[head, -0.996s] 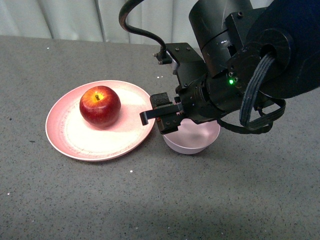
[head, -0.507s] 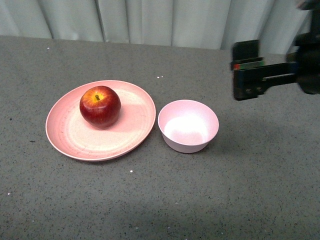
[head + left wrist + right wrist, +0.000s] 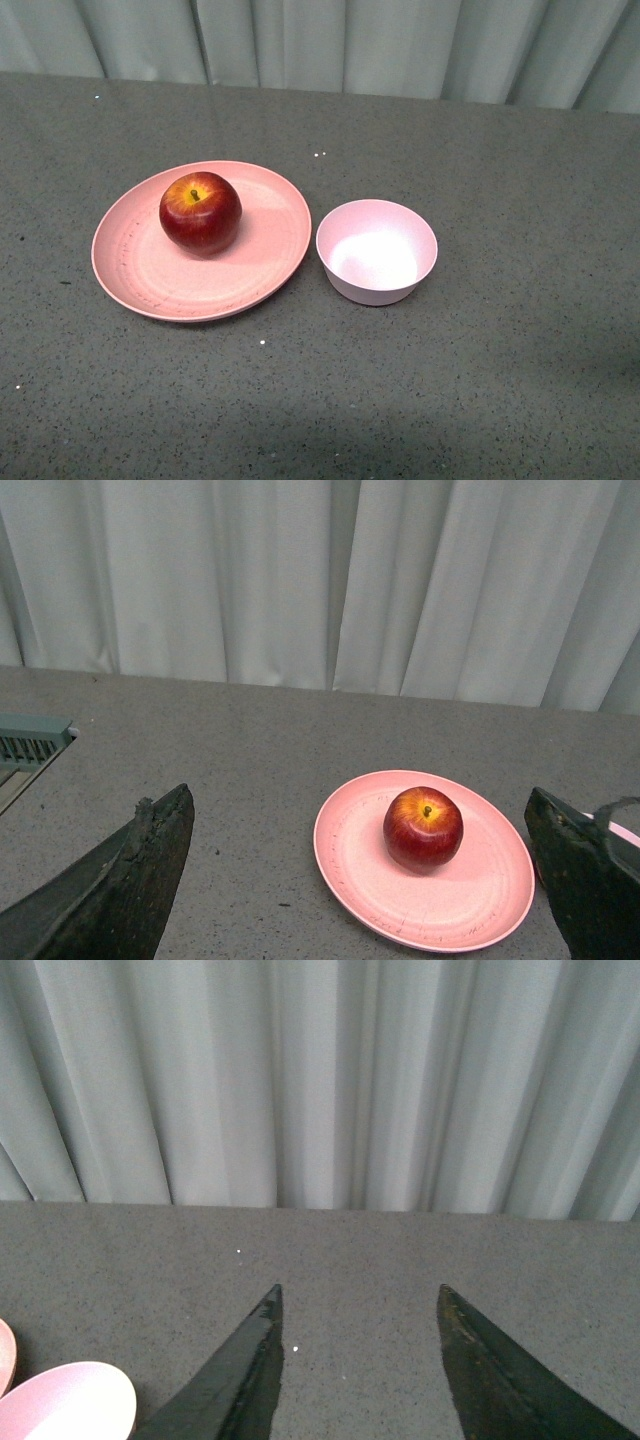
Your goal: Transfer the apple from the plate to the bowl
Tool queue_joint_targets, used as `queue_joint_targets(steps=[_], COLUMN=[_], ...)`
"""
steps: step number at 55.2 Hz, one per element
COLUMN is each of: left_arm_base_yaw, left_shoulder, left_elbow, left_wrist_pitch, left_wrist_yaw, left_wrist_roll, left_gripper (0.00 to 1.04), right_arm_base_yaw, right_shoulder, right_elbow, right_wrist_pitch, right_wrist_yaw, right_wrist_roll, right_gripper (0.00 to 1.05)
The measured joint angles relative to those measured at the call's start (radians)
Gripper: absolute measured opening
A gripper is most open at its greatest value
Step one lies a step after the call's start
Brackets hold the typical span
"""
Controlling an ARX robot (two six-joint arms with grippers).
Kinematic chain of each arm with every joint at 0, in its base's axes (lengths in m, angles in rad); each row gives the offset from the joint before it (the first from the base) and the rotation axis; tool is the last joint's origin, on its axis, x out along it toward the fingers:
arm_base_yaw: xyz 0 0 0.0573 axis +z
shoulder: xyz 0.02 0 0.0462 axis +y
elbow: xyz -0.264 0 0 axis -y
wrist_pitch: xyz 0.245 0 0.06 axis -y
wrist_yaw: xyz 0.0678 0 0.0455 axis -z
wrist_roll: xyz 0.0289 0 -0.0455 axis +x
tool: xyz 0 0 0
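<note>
The dark-red apple (image 3: pixel 200 212) with a yellow patch at its stem sits on the wide salmon-pink plate (image 3: pixel 140 275), toward the plate's far side. The small pale-pink bowl (image 3: pixel 376 251) stands empty just right of the plate. Neither arm shows in the front view. In the left wrist view the apple (image 3: pixel 423 829) and plate (image 3: pixel 355 875) lie ahead between the fingers of my open, empty left gripper (image 3: pixel 360 802), well short of them. My right gripper (image 3: pixel 360 1295) is open and empty over bare table; the bowl's edge (image 3: pixel 65 1412) shows at the corner of that view.
The table (image 3: pixel 480 380) is grey and speckled. A pale curtain (image 3: pixel 320 45) hangs along its far edge. A grey vented part (image 3: pixel 30 742) shows at the side of the left wrist view.
The right arm, which reached over the bowl toward the plate a second ago, has drawn back to the right and left the front view. Apple, plate and bowl have not moved.
</note>
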Motion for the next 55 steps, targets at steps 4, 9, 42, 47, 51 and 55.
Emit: queue_joint_targets(steps=[4,9,42,47,51,55], left_arm_base_yaw=[0.000,0.000,0.000,0.000,0.000,0.000], left_shoulder=[0.000,0.000,0.000,0.000,0.000,0.000], left_elbow=[0.000,0.000,0.000,0.000,0.000,0.000], left_wrist_pitch=[0.000,0.000,0.000,0.000,0.000,0.000], left_wrist_yaw=[0.000,0.000,0.000,0.000,0.000,0.000], left_wrist_roll=[0.000,0.000,0.000,0.000,0.000,0.000], left_gripper=[0.98,0.98,0.98,0.98,0.98,0.98], right_arm_base_yaw=[-0.040,-0.068,-0.075,-0.075,-0.075,-0.075], right_shoulder=[-0.053,-0.113,-0.589,-0.639,-0.680,-0.712], right_elbow=[-0.023,-0.039,-0.103,-0.104,-0.104,-0.104], right_wrist_pitch=[-0.037,-0.081,-0.478,-0.524,-0.562,-0.593], right_wrist_yaw=[-0.063,-0.071,-0.076,-0.076,-0.076,-0.076], right_wrist_roll=[0.000,0.000,0.001,0.001,0.001,0.001], right_gripper=[0.29,0.15,0.01,0.01,0.01,0.01])
